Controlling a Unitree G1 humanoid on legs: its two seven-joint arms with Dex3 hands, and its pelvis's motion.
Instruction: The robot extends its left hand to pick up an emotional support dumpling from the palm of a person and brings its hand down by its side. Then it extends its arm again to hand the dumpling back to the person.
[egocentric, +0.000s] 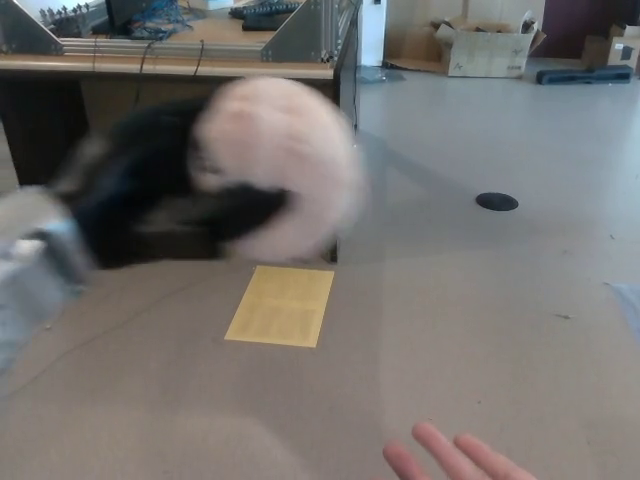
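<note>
My left hand comes in from the left, blurred by motion, its black fingers shut on the dumpling, a round, pale pink, fluffy ball. The hand and dumpling hang high over the floor in front of the desk. A person's open hand shows at the bottom edge, palm up, fingers spread, below and to the right of the dumpling. My right hand is out of sight.
A wooden desk with dark side panels stands at the back left, with cables hanging off it. A yellow sheet lies on the grey floor. A black disc sits on the floor to the right. Cardboard boxes stand far back.
</note>
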